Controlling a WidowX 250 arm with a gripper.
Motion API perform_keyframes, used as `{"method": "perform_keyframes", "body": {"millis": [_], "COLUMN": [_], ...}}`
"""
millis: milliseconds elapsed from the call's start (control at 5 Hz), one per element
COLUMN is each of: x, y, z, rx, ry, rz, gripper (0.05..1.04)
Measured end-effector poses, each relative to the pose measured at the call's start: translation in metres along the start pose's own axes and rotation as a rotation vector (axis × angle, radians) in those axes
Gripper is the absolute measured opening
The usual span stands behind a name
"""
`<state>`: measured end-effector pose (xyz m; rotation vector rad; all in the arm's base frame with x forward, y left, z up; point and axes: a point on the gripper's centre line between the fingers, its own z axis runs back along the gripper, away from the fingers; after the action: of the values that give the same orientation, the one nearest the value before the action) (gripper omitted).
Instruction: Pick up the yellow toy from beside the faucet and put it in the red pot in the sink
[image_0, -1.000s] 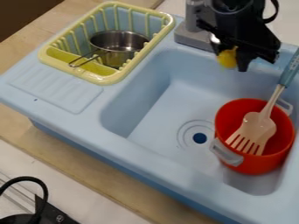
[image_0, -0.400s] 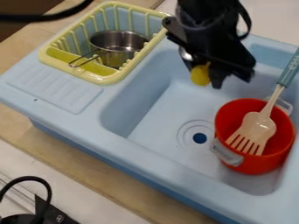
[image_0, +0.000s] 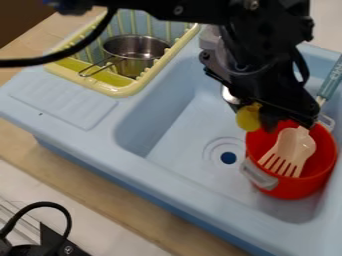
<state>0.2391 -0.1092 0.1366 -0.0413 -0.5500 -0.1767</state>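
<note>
Gripper (image_0: 262, 119) nearer the pot; spatula handle (image_0: 330, 82) lettered

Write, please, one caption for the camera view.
Black gripper holding a yellow item beside a red pot in a blue sink.

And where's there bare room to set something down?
The ridged drainboard beside the yellow rack, and the sink floor left of the drain. Crowded: the sink's right side, with the gripper, red pot and spatula.

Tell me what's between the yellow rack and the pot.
Camera view: from rack to red pot, sink rim, wall and floor, with the drain. Gripper hangs near the pot.
</note>
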Motion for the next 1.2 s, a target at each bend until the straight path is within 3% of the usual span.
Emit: {"method": "perform_keyframes", "body": {"millis": [200, 400, 800, 1200], "x": [-0.004, -0.009, -0.012, -0.002], "y": [-0.017, -0.028, -0.034, -0.039], "z": [-0.011, -0.016, -0.033, -0.032], "rx": [-0.022, -0.024, -0.034, -0.039], "ry": [0.007, -0.009, 0.012, -0.064], "rz": [0.069, -0.024, -0.064, -0.144], "gripper": [0.383, 0.383, 0.383, 0.383]}}
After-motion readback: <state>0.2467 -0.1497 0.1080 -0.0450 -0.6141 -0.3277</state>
